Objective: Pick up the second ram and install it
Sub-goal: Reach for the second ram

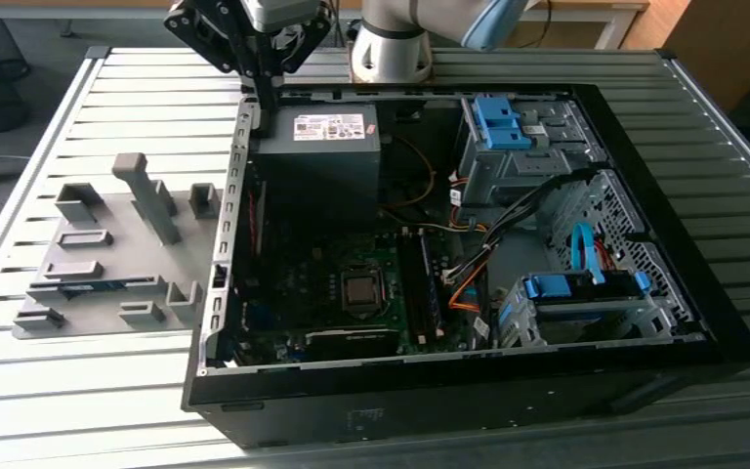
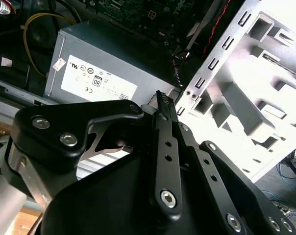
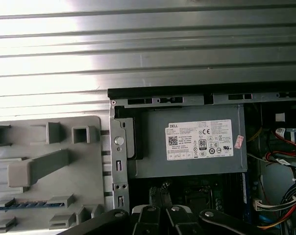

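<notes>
Claw (image 2: 162, 100) pinched narrow, above case (image 1: 479, 391) corner; second ram (image 3: 25, 206) lying in gray holder (image 3: 89, 166)

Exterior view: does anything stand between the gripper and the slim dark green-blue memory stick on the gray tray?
Yes. The black gripper hangs at the computer case's perforated metal wall; that wall and a tall gray holder block lie between it and the dark green-blue memory stick.

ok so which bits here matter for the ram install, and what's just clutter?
Job: second ram, in the gray holder; motherboard ram slots; gripper.
Clutter: power supply; blue drive brackets; cables.
</notes>
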### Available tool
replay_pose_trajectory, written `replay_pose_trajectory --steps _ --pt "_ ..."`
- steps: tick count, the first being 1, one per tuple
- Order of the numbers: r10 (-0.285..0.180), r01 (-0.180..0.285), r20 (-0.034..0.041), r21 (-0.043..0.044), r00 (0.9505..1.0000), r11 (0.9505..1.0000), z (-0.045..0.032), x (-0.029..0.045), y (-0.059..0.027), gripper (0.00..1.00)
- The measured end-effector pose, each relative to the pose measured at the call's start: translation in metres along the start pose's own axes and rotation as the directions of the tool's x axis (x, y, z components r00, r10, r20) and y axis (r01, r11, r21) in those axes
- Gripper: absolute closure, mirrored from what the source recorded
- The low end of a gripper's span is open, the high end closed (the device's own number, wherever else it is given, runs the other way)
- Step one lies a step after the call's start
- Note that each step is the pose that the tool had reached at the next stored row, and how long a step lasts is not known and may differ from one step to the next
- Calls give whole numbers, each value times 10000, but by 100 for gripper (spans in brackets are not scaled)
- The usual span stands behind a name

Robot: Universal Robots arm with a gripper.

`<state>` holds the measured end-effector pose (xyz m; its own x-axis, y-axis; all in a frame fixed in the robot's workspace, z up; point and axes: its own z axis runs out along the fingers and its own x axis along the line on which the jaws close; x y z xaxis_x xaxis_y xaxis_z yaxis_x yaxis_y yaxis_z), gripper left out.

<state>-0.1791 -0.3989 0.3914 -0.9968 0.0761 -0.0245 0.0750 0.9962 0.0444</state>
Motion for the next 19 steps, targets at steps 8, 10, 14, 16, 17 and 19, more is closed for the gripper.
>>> replay_pose_trajectory --steps 8,10,14,16,17,19 --pt "1 -1 0 0 10000 10000 2 73 -6 89" --pt "1 -1 0 1 10000 10000 2 91 -7 89" --pt "1 -1 0 0 10000 10000 4 152 -12 89" --pt "1 -1 -1 1 10000 10000 4 173 -13 89" --pt "1 -1 0 0 10000 10000 4 184 -14 89" --pt "0 0 0 0 10000 10000 4 207 -16 89"
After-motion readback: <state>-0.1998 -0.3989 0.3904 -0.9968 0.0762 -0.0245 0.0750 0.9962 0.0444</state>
